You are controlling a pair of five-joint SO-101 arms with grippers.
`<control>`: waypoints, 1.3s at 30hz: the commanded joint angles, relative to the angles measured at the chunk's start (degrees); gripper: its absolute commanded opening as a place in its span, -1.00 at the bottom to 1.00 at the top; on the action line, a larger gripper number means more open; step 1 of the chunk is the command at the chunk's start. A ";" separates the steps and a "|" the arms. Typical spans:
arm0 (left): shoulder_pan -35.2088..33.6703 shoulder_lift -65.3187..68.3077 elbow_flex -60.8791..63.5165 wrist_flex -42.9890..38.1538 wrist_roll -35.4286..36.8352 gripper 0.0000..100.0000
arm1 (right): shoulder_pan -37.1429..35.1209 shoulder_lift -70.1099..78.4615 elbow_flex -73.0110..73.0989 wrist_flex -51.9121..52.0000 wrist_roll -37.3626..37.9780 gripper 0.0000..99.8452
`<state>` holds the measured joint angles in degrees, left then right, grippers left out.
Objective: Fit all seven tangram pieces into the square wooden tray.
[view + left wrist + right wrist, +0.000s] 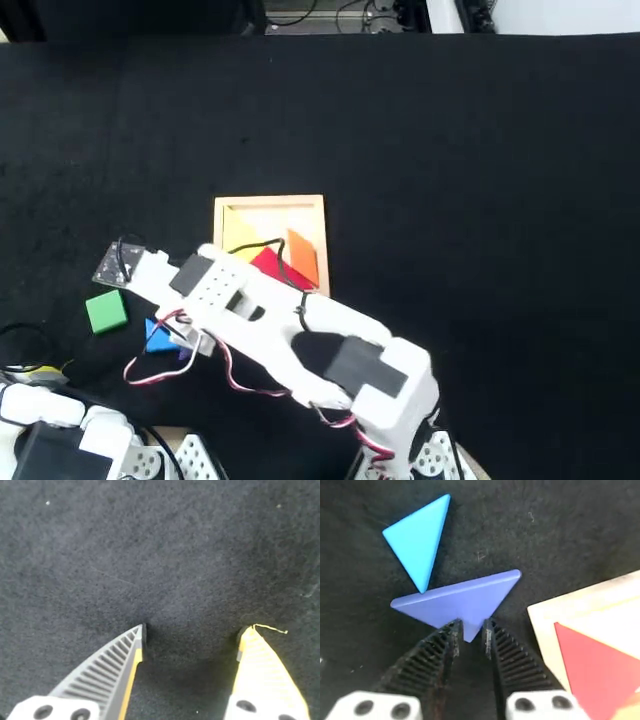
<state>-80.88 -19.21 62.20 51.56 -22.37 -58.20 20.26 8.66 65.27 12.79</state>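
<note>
Right wrist view: right gripper [470, 630] narrow, pinching corner of purple triangle [460, 600] lying beside wooden tray [270, 203]. Tray holding red triangle [272, 263], yellow piece [240, 235], orange piece [303, 255]. Light-blue triangle [420, 535] and green square [106, 311] waiting outside. Left gripper [192, 635] hanging wide, empty.

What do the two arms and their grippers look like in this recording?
The right arm and left arm are white plastic with black motor blocks; red and white cables loop off the right one. The left gripper has one grey ribbed finger, one yellow; the right gripper two black ribbed fingers.
</note>
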 commanded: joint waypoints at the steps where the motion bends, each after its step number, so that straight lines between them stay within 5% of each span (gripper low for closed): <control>1: -1.45 0.70 0.84 -0.18 -0.18 -0.40 | 1.93 1.71 -5.85 2.73 1.23 -0.83; 11: 1.71 0.35 -1.19 0.00 -0.18 -0.40 | 8.00 -0.40 -28.09 18.73 6.86 -0.84; 16: 13.05 0.35 -12.35 1.23 -0.35 -0.39 | 22.24 -11.82 -43.56 31.65 6.59 -0.84; 19: 23.78 0.26 -22.20 13.45 -11.96 -0.39 | 30.59 -18.33 -46.90 35.60 6.33 -0.84; 22: 37.41 0.35 -31.52 27.52 -20.04 -0.39 | 37.80 -23.60 -39.25 35.43 6.42 -0.84; 29: 65.89 0.26 -45.93 48.00 -12.57 -0.39 | 53.10 -33.01 -11.47 23.47 6.59 -0.84; 34: 81.71 0.26 -43.65 48.97 4.04 -0.39 | 59.34 -41.45 11.91 8.00 6.51 -0.84; 39: 87.52 -0.44 -36.62 44.75 13.89 -0.39 | 59.60 -48.22 37.58 -11.52 6.77 -0.84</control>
<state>4.31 -18.24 23.60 98.15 -12.53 0.35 -23.34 33.01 65.01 19.12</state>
